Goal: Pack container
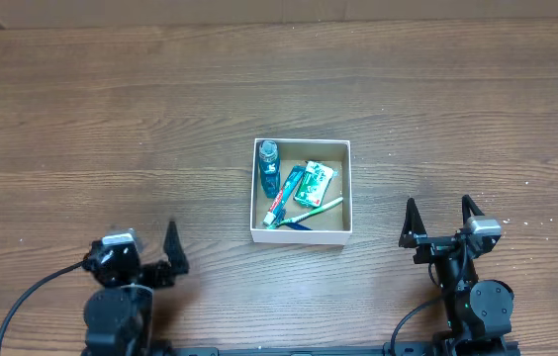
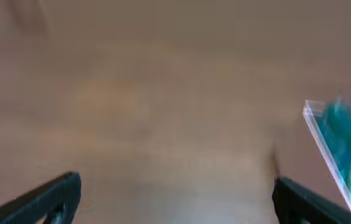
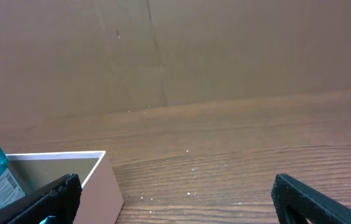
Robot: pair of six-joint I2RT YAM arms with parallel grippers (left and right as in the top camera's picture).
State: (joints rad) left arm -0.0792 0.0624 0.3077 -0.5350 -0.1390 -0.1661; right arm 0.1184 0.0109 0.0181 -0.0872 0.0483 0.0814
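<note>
From overhead, the container [image 1: 299,235] sits near the middle of the table [image 1: 111,99], between the two arms and ahead of them. In it lie a blue bottle [image 1: 268,166], a tube [image 1: 281,196], a green packet [image 1: 315,183] and a green toothbrush [image 1: 321,208]. The left hand [image 1: 145,255] and the right hand [image 1: 440,220] are both in the air near the table's near edge, well apart from the container, each spread wide and holding nothing. The left wrist view is blurred: its fingers [image 2: 45,199] stand far apart over bare table, and a corner of the container shows at the right edge. In the right wrist view the fingers [image 3: 312,199] gape empty, with the container and bottle at lower left.
</note>
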